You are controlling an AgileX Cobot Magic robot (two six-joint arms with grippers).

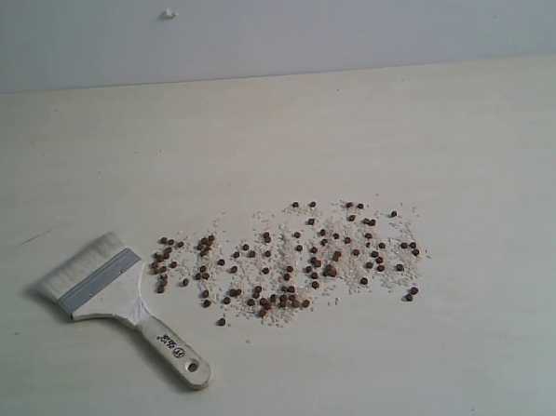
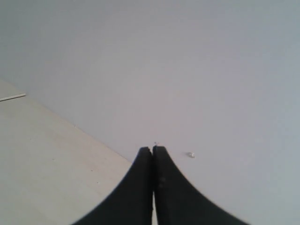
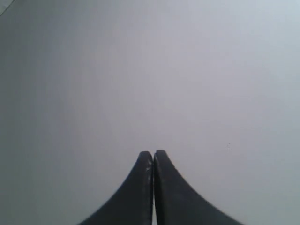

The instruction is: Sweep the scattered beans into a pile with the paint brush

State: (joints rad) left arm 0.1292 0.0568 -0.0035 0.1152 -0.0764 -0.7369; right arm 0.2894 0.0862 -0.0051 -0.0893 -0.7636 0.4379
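Dozens of tiny round reddish-brown beans lie strewn in a wide band across the middle of the pale wooden desk, mixed with small white grains. Nothing is gathered yet. At 9 o'clock from them, just beside the nearest beans, lies the wide flat paint brush with a light wooden handle. It rests flat on the desk, with its off-white bristles toward 10 o'clock, then the silver metal ferrule, and the handle running out to 5 o'clock.

The brush looks light. Its handle and ferrule should be stiff, while the bristles are soft and likely to splay if pressed hard. The narrow middle of the handle seems the best place to hold it, though it lies low, so the grip must come down close to the desk. The beans are hard and round and will probably roll away from a fast stroke, and the fine grains may slip under the bristles.

The left hand and the right hand are both pressed together on nothing, and neither shows in the exterior view.
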